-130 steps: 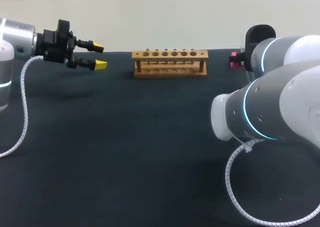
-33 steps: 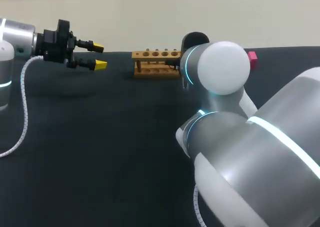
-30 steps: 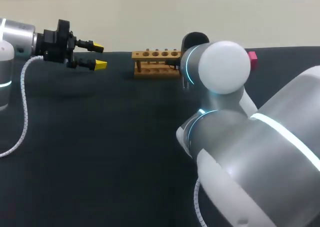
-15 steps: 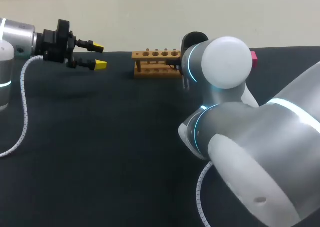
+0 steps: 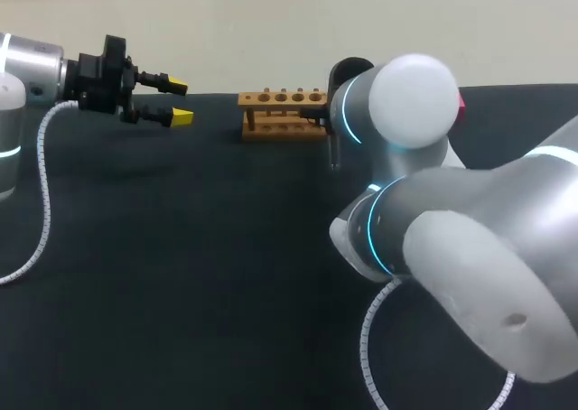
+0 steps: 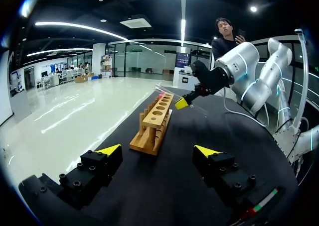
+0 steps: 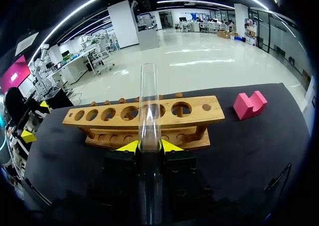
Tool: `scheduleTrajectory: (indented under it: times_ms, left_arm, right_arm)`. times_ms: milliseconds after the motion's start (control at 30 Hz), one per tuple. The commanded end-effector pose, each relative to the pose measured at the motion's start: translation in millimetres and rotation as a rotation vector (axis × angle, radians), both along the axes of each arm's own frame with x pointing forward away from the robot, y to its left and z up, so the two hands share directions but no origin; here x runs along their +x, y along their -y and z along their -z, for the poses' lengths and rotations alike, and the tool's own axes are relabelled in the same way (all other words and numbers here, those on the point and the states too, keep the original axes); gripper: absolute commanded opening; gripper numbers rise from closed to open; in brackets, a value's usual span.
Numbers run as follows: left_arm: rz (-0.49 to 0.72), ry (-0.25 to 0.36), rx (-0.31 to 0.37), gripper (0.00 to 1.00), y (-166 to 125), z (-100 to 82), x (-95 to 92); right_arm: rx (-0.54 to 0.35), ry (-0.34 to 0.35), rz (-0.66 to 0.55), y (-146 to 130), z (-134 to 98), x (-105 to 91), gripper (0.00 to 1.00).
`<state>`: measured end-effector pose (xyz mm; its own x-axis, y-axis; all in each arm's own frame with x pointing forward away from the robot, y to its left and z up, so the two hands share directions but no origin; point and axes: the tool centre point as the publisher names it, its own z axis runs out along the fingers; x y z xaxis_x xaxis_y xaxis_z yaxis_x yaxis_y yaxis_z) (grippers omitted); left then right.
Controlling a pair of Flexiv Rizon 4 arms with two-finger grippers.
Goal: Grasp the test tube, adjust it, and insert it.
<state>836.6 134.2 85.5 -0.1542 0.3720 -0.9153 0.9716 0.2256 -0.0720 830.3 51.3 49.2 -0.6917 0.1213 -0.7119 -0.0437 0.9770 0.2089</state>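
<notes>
Right gripper (image 7: 149, 146) pinches the clear glass test tube (image 7: 149, 106) between both yellow tips, gripping it near the middle of its length. The tube is colourless and see-through, with straight walls. It lies crosswise to the fingers and sticks out on both sides of them, crossing the light wooden test tube rack (image 7: 199, 119) in the right wrist view; can't tell if they touch. The rack's top plank has a row of round holes. A pink notched block (image 7: 249, 104) sits on the black table (image 5: 181, 247) beside the rack's end. Left gripper (image 5: 176, 101) hangs near the rack's other end, fingers spread, nothing between them. Right arm (image 5: 406, 103) hides part of the rack in the head view.
</notes>
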Motion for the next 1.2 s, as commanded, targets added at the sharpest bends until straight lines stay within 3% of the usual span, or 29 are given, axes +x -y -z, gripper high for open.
scheduleTrajectory:
  times_ms: [33,833,1200]
  left_arm:
    - [-0.005,0.006,-0.001,1.0,-0.2,0.7,-2.5]
    - [-0.005,0.006,-0.001,1.0,-0.2,0.7,-2.5]
    - [-0.005,0.006,-0.001,1.0,-0.2,0.7,-2.5]
  right_arm:
    - [0.01,-0.037,-0.022,2.3,1.4,3.7,0.0]
    - [0.034,-0.207,-0.111,2.3,12.8,2.3,0.0]
    - [0.037,-0.241,-0.119,3.0,15.0,2.4,0.0]
